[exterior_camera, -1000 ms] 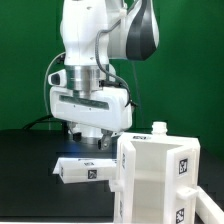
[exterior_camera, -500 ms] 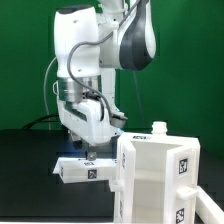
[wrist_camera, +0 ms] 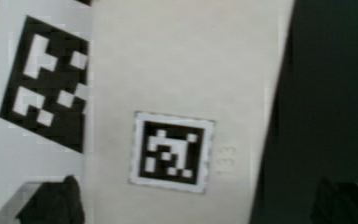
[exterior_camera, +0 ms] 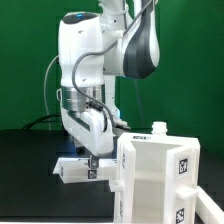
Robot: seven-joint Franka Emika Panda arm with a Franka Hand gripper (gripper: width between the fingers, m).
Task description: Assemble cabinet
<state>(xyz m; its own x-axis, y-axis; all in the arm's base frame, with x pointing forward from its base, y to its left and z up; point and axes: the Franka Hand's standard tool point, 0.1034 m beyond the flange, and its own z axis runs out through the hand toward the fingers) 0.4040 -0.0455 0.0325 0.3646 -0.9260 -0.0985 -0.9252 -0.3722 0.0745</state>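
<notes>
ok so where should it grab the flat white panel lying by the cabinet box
The flat panel lies flat on the table, long and narrow, so only its two long edges offer opposing faces. Probably best to grip across those edges near the middle, coming straight down from above. The open end effector hangs over it.

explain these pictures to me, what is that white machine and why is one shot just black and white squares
The white machine is a robot arm with a two-finger gripper. One picture comes from a camera off to the side; the other from a camera on its wrist, looking down. On the black table sit a flat white panel and a bigger white cabinet box. The black-and-white squares are marker tags. The gripper hangs over the panel, open, holding nothing.
</notes>
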